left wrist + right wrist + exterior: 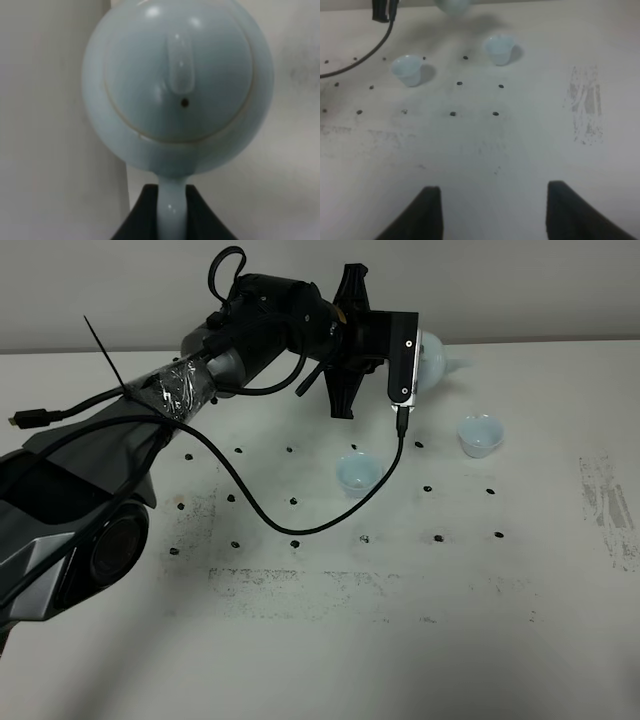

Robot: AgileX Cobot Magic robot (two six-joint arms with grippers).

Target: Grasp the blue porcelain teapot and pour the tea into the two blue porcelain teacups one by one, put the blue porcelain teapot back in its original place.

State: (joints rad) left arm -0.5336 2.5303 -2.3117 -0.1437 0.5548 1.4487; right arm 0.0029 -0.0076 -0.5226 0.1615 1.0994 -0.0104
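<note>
Kid: Fingers first! What is the left gripper doing?

Helper: It is shut tight on the handle of the blue teapot. One black finger sits on each side of the handle.

Kid: Why does it hold the handle?

Helper: I think it is so the arm can tip the pot. The spout points away from the arm, so the tea can run out on that side.

Kid: Where is the teapot?

Helper: It looks lifted off the table. I see its shadow under it.

Kid: Is there tea inside?

Helper: I cannot tell. The lid is on.

Kid: And the cups?

Helper: The near cup stands close to the teapot, on the spout side. The far cup stands further from the teapot. Both stand up straight with their mouths up, ready to catch tea. They look pale inside. I see no tea in them, so I think no pouring is done yet.

Kid: And the right gripper?

Helper: It is open and holds nothing. It hangs well apart from the teapot, out of the way.
</note>
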